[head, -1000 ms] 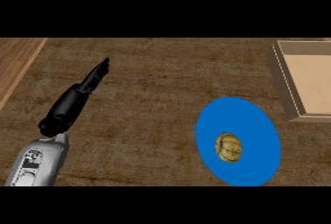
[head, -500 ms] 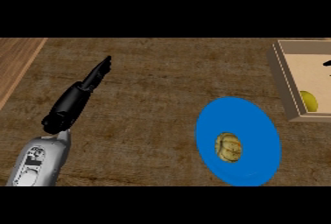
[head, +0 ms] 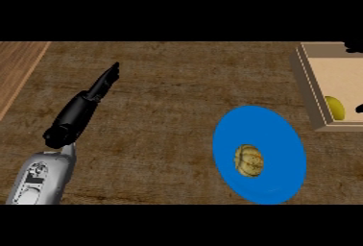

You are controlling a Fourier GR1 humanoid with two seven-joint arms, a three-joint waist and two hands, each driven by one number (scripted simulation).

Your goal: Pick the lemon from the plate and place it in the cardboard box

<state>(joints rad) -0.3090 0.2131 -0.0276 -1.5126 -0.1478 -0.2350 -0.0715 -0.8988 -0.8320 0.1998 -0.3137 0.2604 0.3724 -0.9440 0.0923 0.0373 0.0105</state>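
Yellow lemon (head: pixel 335 108) half-cropped inside cardboard box (head: pixel 309 82), edge-cut.

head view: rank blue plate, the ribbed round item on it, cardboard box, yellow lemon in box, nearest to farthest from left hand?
From the left hand, at the view's left:
1. Blue plate, centre-right; its left rim is closest.
2. Ribbed yellow-brown item, at the plate's middle.
3. Cardboard box, right edge; its left wall comes first.
4. Lemon, inside the box, far right.
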